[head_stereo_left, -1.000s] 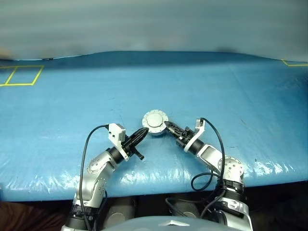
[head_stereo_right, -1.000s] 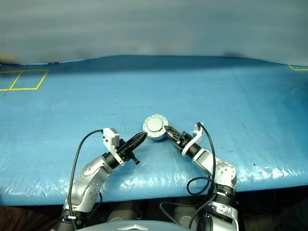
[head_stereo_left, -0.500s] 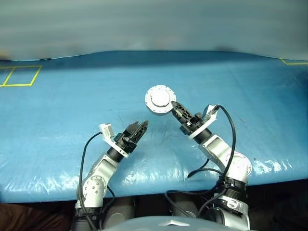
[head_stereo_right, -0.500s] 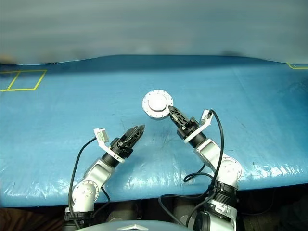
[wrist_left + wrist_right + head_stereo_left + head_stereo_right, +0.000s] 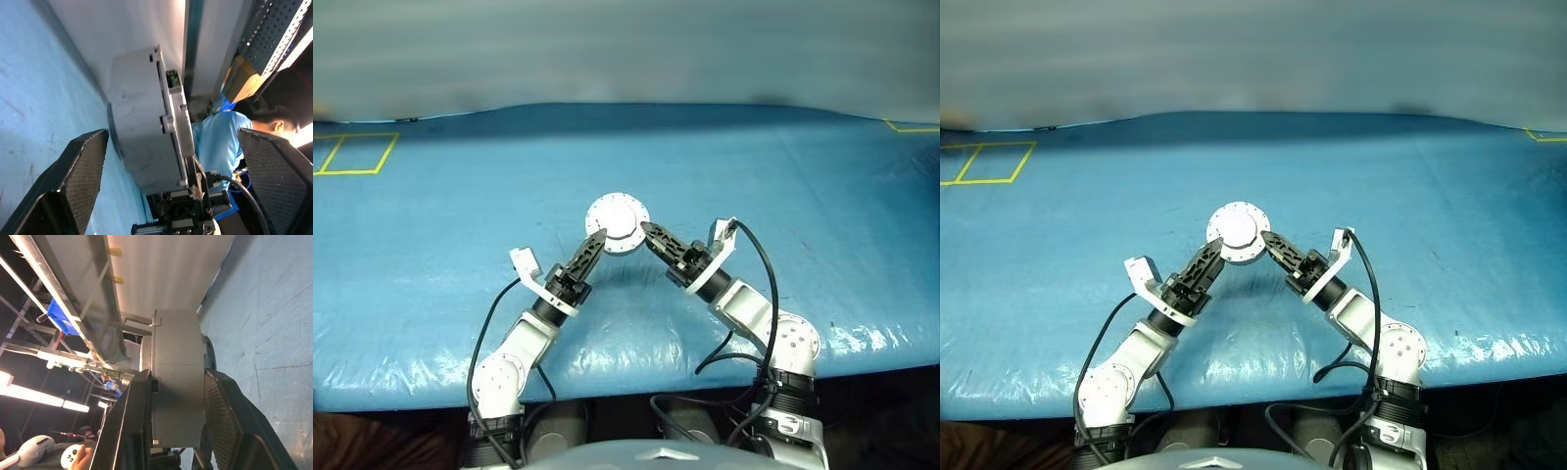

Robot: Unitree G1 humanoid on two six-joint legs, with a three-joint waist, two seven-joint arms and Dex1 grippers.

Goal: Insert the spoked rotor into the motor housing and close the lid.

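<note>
**benchrat:** So where's the motor housing (image 5: 617, 224) at right now?

**gearhead42:** Up off the blue table cover (image 5: 431, 245), held in the air between the two arms, roughly centre of the head camera views. The right gripper (image 5: 648, 235) has it pinched. In the right wrist view both black fingers (image 5: 131, 426) are pressed against the flat faces of the grey body, one each side, so it's clamped across its thickness.

**benchrat:** And the left one?

**gearhead42:** The left gripper (image 5: 592, 245) is spread wide. In its wrist view the two fingertips (image 5: 83, 166) sit well apart with the housing between them and a clear gap on both sides, so it's not touching. From the head it's angled up toward the lower left edge of the disc.

**benchrat:** Lid on? Rotor in?

**gearhead42:** Face toward the head camera is a pale round disc with small bolt tabs around the rim and a raised centre. Seen edge-on from the wrists it looks like two stacked parts with a seam, so probably the lid is seated, but I can't really say. Can't see inside at all.

**benchrat:** Anything else around?

**gearhead42:** Yellow tape square (image 5: 352, 154) far left on the cover. A person in a light blue shirt (image 5: 215, 147) in the background.
</note>
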